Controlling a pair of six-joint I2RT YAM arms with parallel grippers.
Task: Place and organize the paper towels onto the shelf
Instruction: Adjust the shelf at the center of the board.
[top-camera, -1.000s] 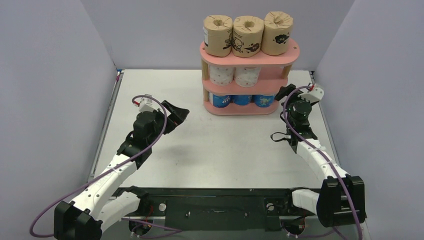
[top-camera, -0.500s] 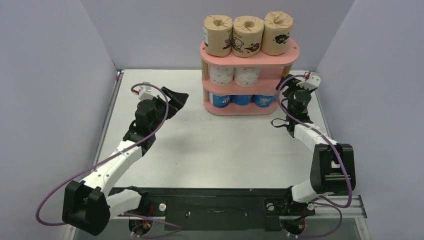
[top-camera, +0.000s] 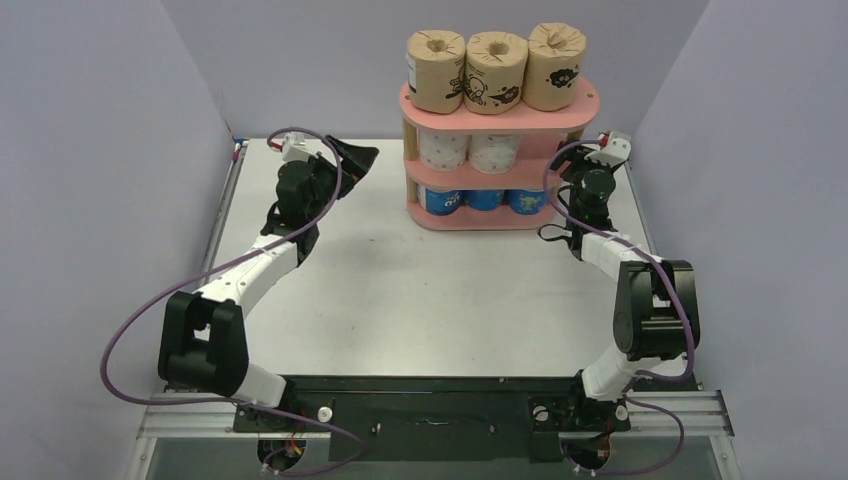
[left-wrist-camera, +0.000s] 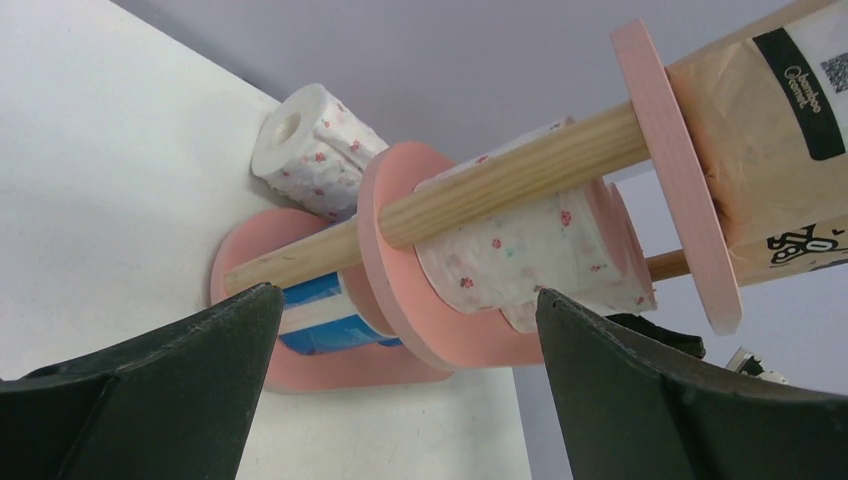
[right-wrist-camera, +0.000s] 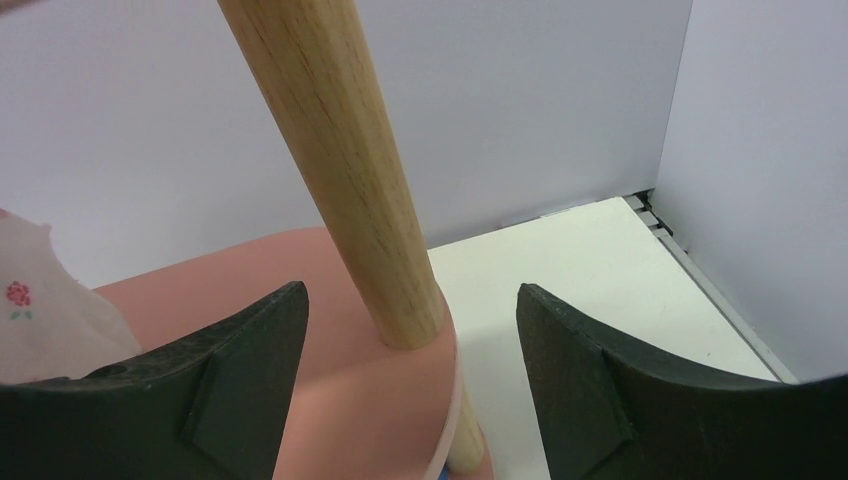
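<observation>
The pink shelf (top-camera: 497, 105) stands at the back centre. Three brown rolls (top-camera: 496, 68) stand on its top board, two white pink-dotted rolls (top-camera: 468, 150) on the middle board, and blue rolls (top-camera: 483, 199) on the bottom. In the left wrist view a third white roll (left-wrist-camera: 305, 150) lies on the table beyond the shelf's left end. My left gripper (top-camera: 362, 157) is open and empty, just left of the shelf (left-wrist-camera: 400, 290). My right gripper (top-camera: 572, 168) is open at the shelf's right end, its jaws either side of a wooden post (right-wrist-camera: 340, 170) and the middle board (right-wrist-camera: 330, 350).
Grey walls enclose the table on the left, back and right. The table's right edge and corner seam (right-wrist-camera: 650, 205) lie just beyond my right gripper. The black base rail (top-camera: 430, 410) runs along the near edge.
My left arm has stretched forward, bringing its open gripper up to the shelf's left end. My right gripper has moved forward to the shelf's right post.
</observation>
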